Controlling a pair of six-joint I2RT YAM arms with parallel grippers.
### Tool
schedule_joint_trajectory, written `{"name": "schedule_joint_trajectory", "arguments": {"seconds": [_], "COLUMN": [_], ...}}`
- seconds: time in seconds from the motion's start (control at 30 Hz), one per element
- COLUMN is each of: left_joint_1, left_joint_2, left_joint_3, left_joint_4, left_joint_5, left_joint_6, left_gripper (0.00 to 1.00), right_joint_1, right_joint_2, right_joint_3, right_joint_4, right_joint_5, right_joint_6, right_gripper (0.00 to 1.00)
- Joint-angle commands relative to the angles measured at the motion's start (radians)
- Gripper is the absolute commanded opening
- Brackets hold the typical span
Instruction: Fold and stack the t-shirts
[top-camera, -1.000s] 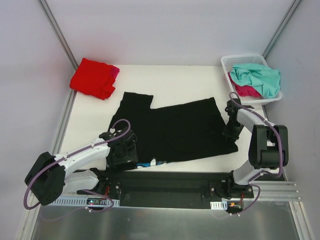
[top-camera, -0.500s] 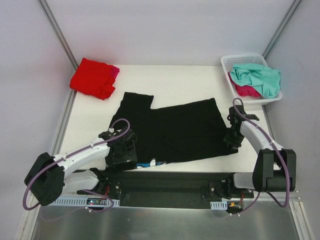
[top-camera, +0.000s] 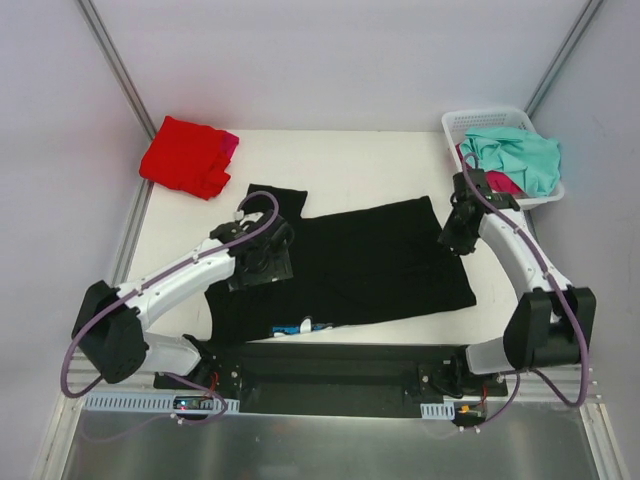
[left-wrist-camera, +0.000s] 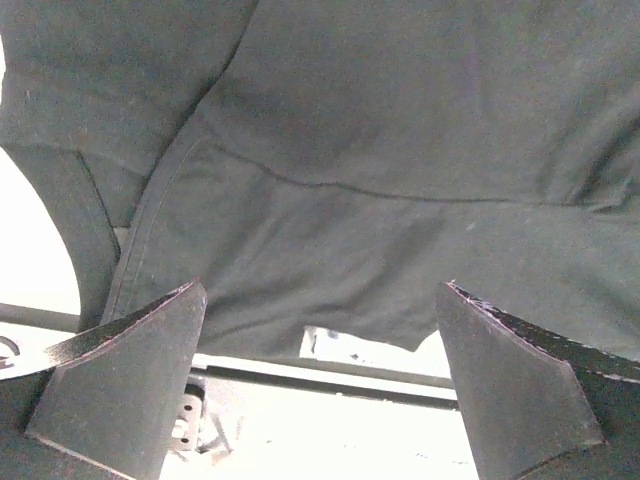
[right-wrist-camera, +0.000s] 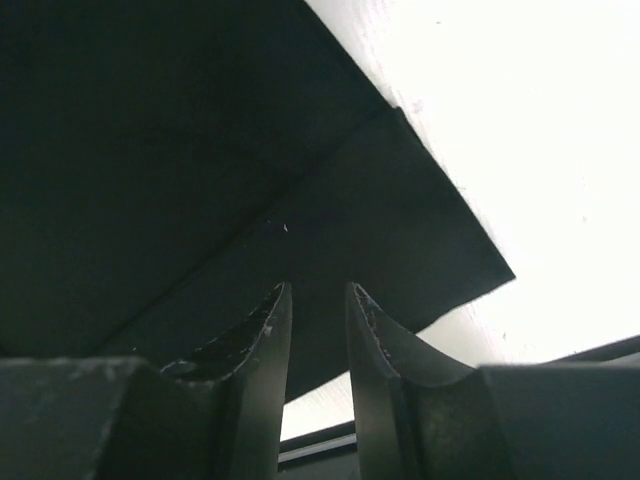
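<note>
Both arms have swung up-frame from the near edge. The left claw (top-camera: 260, 265), fingers wide apart, hovers over the black shirt (top-camera: 370, 260) spread mid-frame, probably to regrip. The right claw (top-camera: 452, 240), fingers nearly together and seemingly empty, sits at the shirt's right edge.

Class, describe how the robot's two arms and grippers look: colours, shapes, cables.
The left arm and right arm have white links with black joints. A purple cable loops along each. The left gripper has dark, wedge-shaped fingers with rough-edged inner faces. The right gripper has similar dark fingers, tapering to tips.
</note>
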Motion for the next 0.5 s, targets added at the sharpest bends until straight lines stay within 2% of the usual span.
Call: {"name": "schedule_joint_trajectory", "arguments": {"seconds": [0.0, 0.13, 0.37, 0.47], "left_joint_1": [0.011, 0.072, 0.242, 0.267], "left_joint_2": [0.106, 0.198, 0.238, 0.264], "left_joint_3": [0.114, 0.146, 0.111, 0.109], "left_joint_4": [-0.024, 0.005, 0.125, 0.140], "left_joint_5": [-0.068, -0.056, 0.035, 0.043], "left_joint_6": [0.056, 0.092, 0.180, 0.203], "left_gripper": [0.99, 0.99, 0.99, 0.99], "right_joint_1": [0.013, 0.015, 0.024, 0.024], "right_joint_2": [0.154, 0.263, 0.393, 0.423], "right_joint_3": [0.019, 0.025, 0.079, 0.088], "right_joint_4": [0.033, 0.108, 0.131, 0.136], "right_joint_5": [-0.062, -0.145, -0.171, -0.162], "right_joint_6": [-0.041, -0.057, -0.077, -0.081], "right_gripper": [0.31, 0.30, 0.29, 0.29]}}
